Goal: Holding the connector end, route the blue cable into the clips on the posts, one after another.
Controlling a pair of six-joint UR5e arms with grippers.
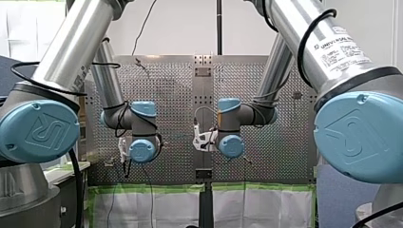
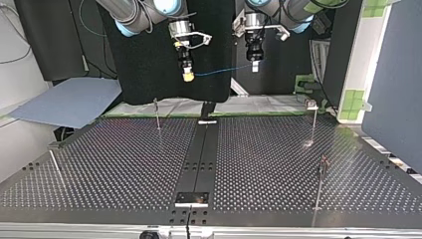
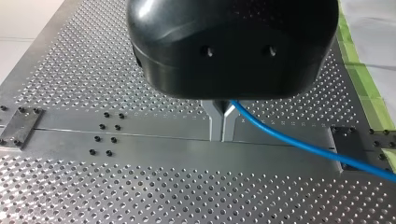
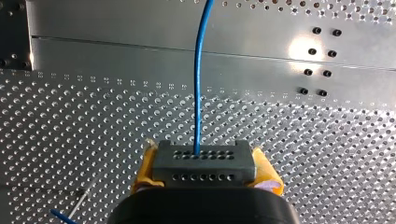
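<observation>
High over the perforated table [image 2: 124, 164], both arms hold the blue cable [image 2: 224, 69] stretched between them. In the top view my right gripper [image 2: 187, 74], with yellow pads, is at the left and my left gripper [image 2: 255, 65] at the right. In the right wrist view my right gripper [image 4: 204, 164] is shut on the grey connector block [image 4: 204, 156], from which the cable [image 4: 198, 84] runs straight ahead. The left wrist view has my left gripper [image 3: 222, 136] with its metal fingers shut on the cable [image 3: 299, 142], which trails away to one side.
Thin posts stand on the table: one at the back left [image 2: 157, 113], a clip-topped one at the back right [image 2: 313, 122], another at the front right [image 2: 321, 181], and a leaning rod at the far left [image 2: 54, 167]. A plain metal strip [image 2: 199, 154] runs down the middle.
</observation>
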